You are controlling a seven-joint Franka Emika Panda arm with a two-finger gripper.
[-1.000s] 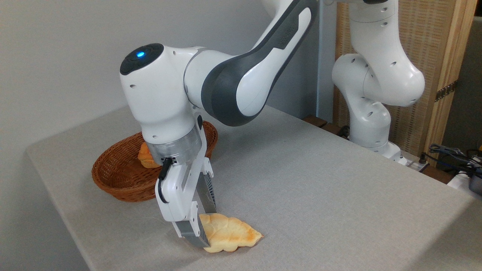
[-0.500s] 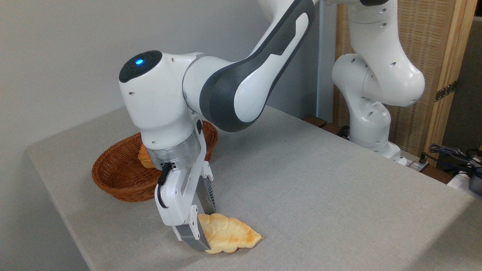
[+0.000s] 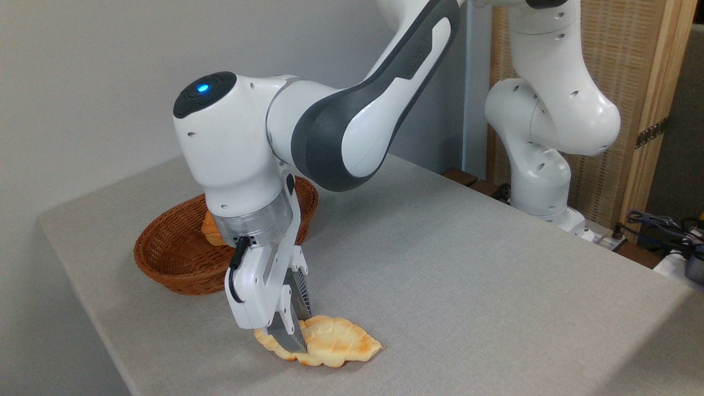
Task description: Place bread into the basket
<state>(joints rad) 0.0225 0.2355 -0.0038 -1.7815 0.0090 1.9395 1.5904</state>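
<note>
The pincer [image 3: 291, 336] stands over the middle part of the bread [image 3: 330, 348], its two fingers on either side of that part and seemingly pinching it, though how firm the hold is cannot be told. To do this step well, the squeeze should be light and the lift straight up before any swing, since so flat a piece may droop or slip. The bread lies on the table [image 3: 467, 275] near its front edge, pale golden, leaf-shaped, scalloped, with a ridged top and a toasted tip pointing right. Behind stands the wicker basket [image 3: 165, 264], holding a small bun [image 3: 212, 231].
</note>
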